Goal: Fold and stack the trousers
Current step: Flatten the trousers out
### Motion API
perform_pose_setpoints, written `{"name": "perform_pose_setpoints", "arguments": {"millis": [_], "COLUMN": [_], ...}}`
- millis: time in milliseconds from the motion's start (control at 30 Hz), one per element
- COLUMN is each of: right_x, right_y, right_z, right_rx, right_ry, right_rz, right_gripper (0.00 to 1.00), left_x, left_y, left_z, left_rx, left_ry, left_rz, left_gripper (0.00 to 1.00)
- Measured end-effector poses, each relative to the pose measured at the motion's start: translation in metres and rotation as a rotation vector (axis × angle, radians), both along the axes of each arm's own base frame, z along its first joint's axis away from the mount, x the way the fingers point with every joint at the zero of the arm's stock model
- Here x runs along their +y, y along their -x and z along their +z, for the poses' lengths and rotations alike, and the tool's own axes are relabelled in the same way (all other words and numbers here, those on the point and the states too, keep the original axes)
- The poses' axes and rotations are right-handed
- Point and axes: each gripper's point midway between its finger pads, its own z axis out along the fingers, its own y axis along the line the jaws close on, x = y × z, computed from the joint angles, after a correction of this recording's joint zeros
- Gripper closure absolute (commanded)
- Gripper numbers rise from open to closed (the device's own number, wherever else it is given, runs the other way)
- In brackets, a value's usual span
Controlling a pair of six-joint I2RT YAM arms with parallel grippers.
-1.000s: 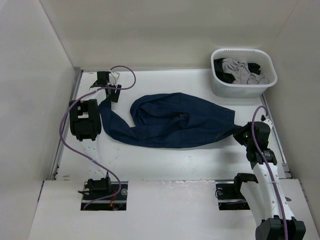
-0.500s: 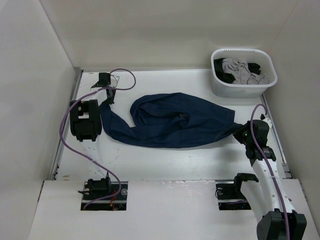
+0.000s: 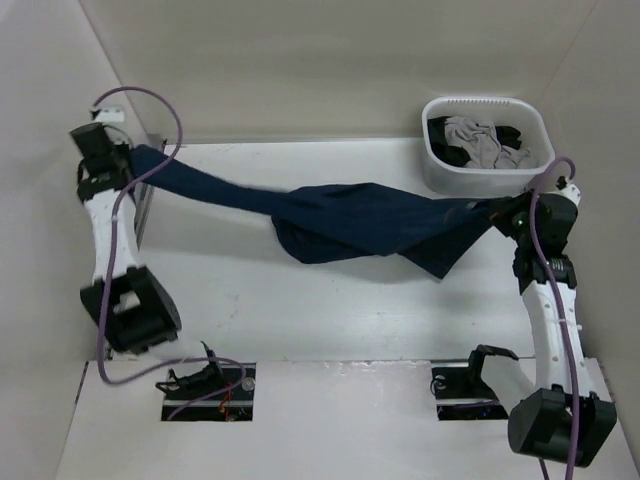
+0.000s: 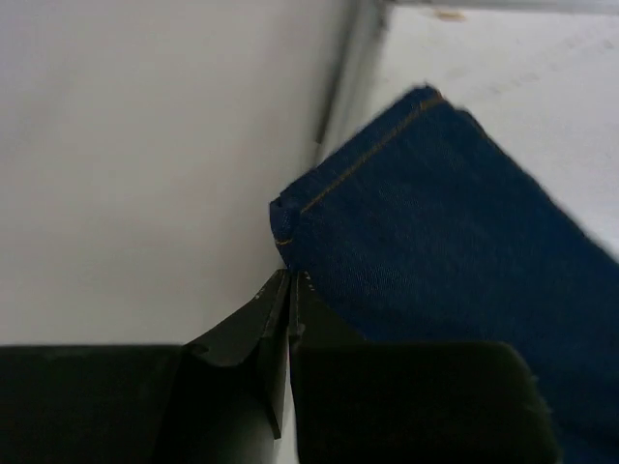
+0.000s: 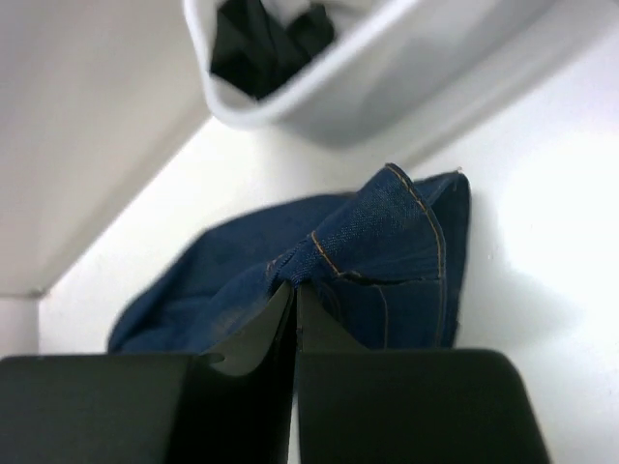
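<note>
Two hands pinch the trousers (image 3: 360,222) at opposite ends — the left hand (image 4: 288,280) pressed shut on a stitched hem corner by the far-left wall, the right hand (image 5: 293,287) clamped on a seamed fold beside the white plastic basket (image 3: 450,178). Between them the garment hangs in a long sagging band over the white worktop (image 3: 300,300); whether its bunched middle touches cannot be told. Dark navy denim, matte weave, orange topstitching — it looks soft and limp yet fairly heavy, so thick hems and seams seem the surest holds, and a corner pinch may slip.
</note>
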Motion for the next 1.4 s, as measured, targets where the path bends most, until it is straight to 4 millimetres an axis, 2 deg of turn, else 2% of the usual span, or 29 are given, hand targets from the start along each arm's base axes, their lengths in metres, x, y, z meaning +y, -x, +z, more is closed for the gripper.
{"name": "perform_pose_setpoints", "arguments": {"millis": [67, 100, 133, 167, 267, 367, 433, 500, 533, 567, 667, 867, 1000, 1033, 1067, 1100, 1200, 1233, 1333, 1400], "right_x": [-0.007, -0.009, -0.01, -0.01, -0.007, 0.0, 0.004, 0.004, 0.004, 0.003, 0.003, 0.007, 0.003, 0.001, -0.001, -0.002, -0.006, -0.006, -0.007, -0.009], "right_y": [0.002, 0.005, 0.008, 0.012, 0.032, 0.06, 0.078, 0.094, 0.101, 0.106, 0.11, 0.12, 0.119, 0.118, 0.116, 0.114, 0.106, 0.105, 0.096, 0.081], "right_z": [0.01, 0.009, 0.007, 0.002, -0.032, -0.074, -0.092, -0.103, -0.107, -0.109, -0.121, -0.173, -0.187, -0.191, -0.195, -0.199, -0.204, -0.205, -0.199, -0.184], "right_rx": [-0.034, -0.037, -0.037, -0.032, 0.022, 0.106, 0.139, 0.146, 0.145, 0.138, 0.148, 0.313, 0.368, 0.383, 0.399, 0.413, 0.422, 0.422, 0.411, 0.397], "right_ry": [0.002, -0.002, -0.006, -0.014, -0.063, -0.144, -0.194, -0.245, -0.273, -0.297, -0.381, -0.526, -0.518, -0.513, -0.51, -0.508, -0.501, -0.502, -0.497, -0.489], "right_rz": [-0.017, -0.023, -0.026, -0.03, -0.049, -0.086, -0.115, -0.164, -0.19, -0.214, -0.273, -0.388, -0.439, -0.447, -0.455, -0.462, -0.465, -0.464, -0.454, -0.428], "right_gripper": [0.98, 0.97, 0.97, 0.97, 0.95, 0.85, 0.65, 0.43, 0.33, 0.0, 0.0, 0.0, 0.0, 0.02, 0.13, 0.28, 0.84, 0.95, 1.0, 1.0], "left_x": [0.017, 0.019, 0.017, 0.014, 0.005, 0.002, 0.004, 0.013, 0.019, 0.027, 0.039, 0.039, 0.04, 0.04, 0.04, 0.04, 0.042, 0.043, 0.045, 0.045], "left_y": [0.037, 0.057, 0.074, 0.087, 0.125, 0.166, 0.204, 0.233, 0.24, 0.245, 0.25, 0.247, 0.246, 0.246, 0.246, 0.246, 0.245, 0.244, 0.233, 0.217], "left_z": [0.036, 0.044, 0.043, 0.033, -0.029, -0.114, -0.16, -0.179, -0.18, -0.179, -0.176, -0.175, -0.174, -0.174, -0.174, -0.174, -0.171, -0.169, -0.163, -0.156], "left_rx": [-0.084, -0.104, -0.111, -0.095, 0.028, 0.232, 0.36, 0.428, 0.436, 0.433, 0.423, 0.42, 0.416, 0.414, 0.413, 0.411, 0.399, 0.394, 0.378, 0.369], "left_ry": [-0.039, -0.054, -0.063, -0.063, -0.031, 0.039, 0.095, 0.125, 0.127, 0.119, 0.095, 0.08, 0.079, 0.079, 0.079, 0.081, 0.086, 0.089, 0.103, 0.111], "left_rz": [0.052, 0.067, 0.073, 0.072, 0.063, 0.07, 0.106, 0.157, 0.178, 0.199, 0.217, 0.184, 0.18, 0.181, 0.182, 0.182, 0.186, 0.187, 0.176, 0.159], "left_gripper": [1.0, 1.0, 1.0, 1.0, 0.99, 0.99, 0.99, 0.99, 0.99, 0.99, 0.99, 0.98, 0.98, 0.98, 0.98, 0.98, 0.98, 0.98, 0.98, 0.98]}}
